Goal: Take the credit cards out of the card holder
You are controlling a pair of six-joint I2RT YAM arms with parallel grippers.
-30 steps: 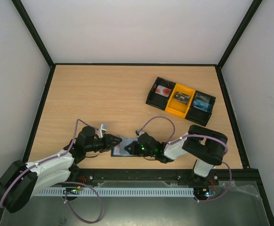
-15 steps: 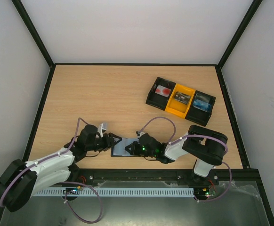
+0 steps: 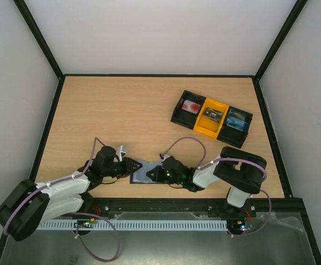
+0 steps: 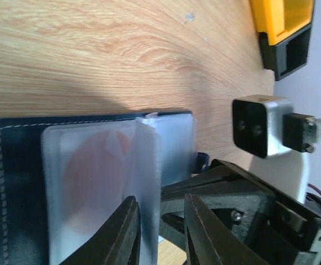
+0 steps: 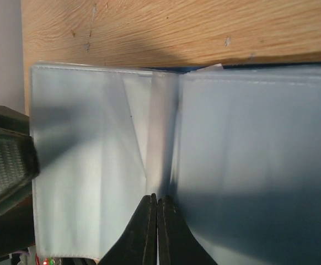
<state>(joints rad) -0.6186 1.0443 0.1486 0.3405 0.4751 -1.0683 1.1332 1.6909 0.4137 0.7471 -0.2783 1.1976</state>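
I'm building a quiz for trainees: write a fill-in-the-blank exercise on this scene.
The tray has a ___ middle compartment. The card holder lies ___, not folded. The credit card inside it shows a ___ round spot.
Missing words: yellow, open, red.

1. Black-and-yellow three-compartment tray (image 3: 212,119): far right of table, set at an angle, yellow bin in the middle.
2. Light wooden table (image 3: 122,116), grain visible.
3. White walls (image 3: 160,33) around it, black frame posts (image 3: 39,38).
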